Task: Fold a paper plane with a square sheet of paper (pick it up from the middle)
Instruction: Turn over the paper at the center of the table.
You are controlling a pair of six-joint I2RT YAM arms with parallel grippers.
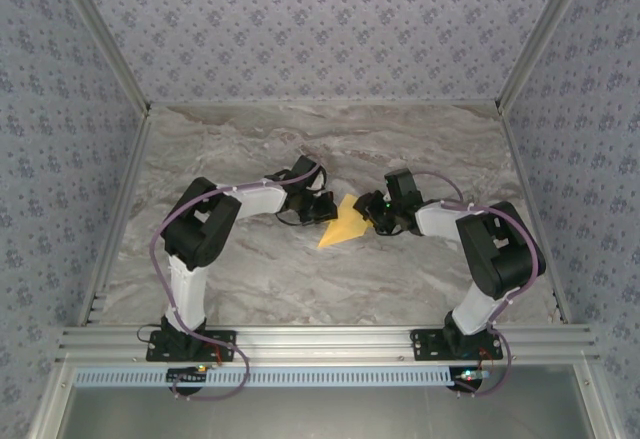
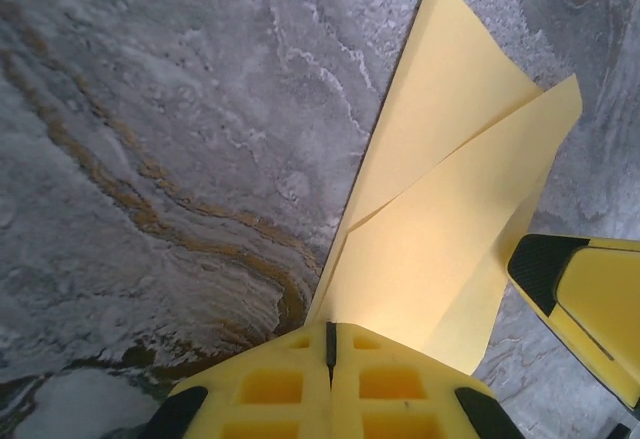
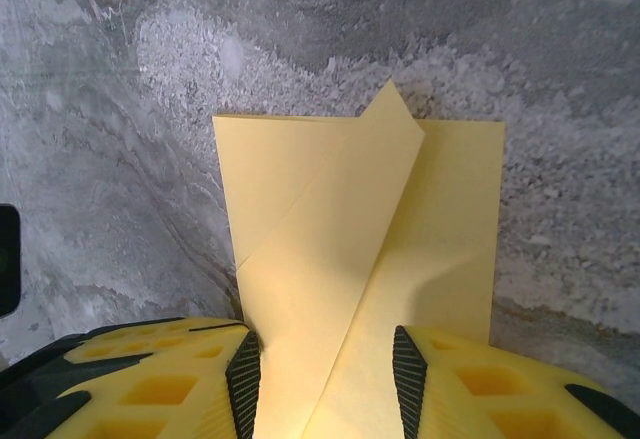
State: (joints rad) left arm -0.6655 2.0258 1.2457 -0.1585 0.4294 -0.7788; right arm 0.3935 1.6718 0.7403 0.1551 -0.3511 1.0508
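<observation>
We show the sheet of paper, one flap folded: left hand pinching it, right hand spread astride; most folds remain.

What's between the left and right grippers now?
The partly folded sheet of paper, reaching from left gripper to right gripper; the top view shows it.

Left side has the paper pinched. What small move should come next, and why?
Probably close the right end effector on the raised flap. The left end effector is shut on the edge of the paper, while the right one's fingers stand apart on either side of the flap, not gripping it.
</observation>
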